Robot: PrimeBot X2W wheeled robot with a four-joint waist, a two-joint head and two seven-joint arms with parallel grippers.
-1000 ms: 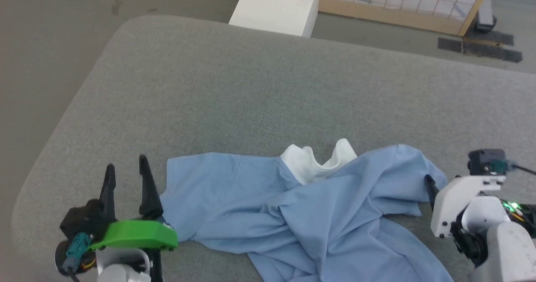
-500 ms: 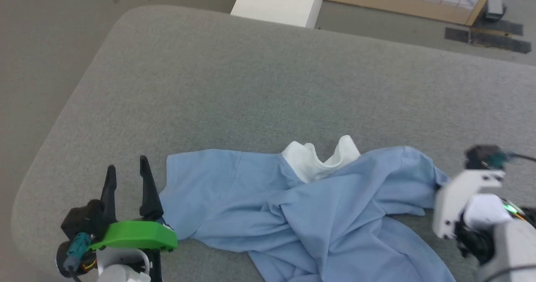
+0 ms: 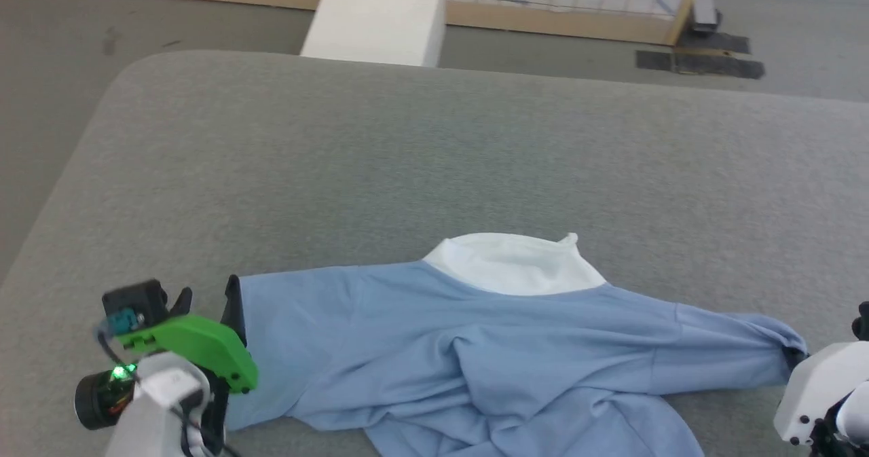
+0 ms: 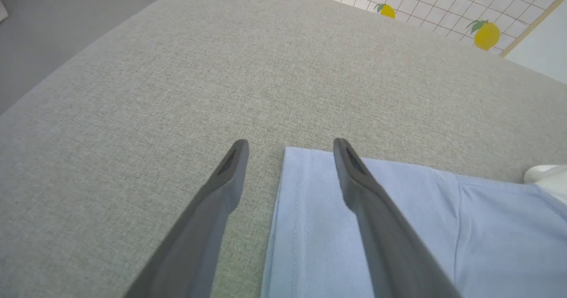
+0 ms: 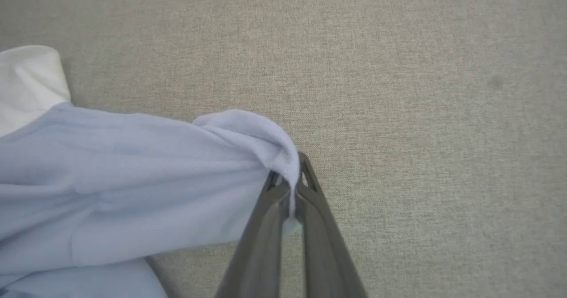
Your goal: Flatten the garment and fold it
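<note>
Left end effector (image 4: 290, 144): released, fingers spread; one finger above the bare grey worktop (image 3: 434, 144), the other above the left sleeve hem of the garment (image 3: 475, 348); garment: light-blue shirt, rumpled, lying across the near part of the worktop, drawn out sideways between both end effectors; white fabric section (image 3: 516, 267) at its far edge; right end effector (image 5: 289, 178): clenched on the bunched tip of the opposite sleeve.

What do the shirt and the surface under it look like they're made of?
The shirt looks like soft matte knit, probably cotton: fine pebbled texture, limp folds, stitched hem. Its white part seems similar cloth. The surface looks like grey woven upholstery: matte, visible crosshatch threads.
</note>
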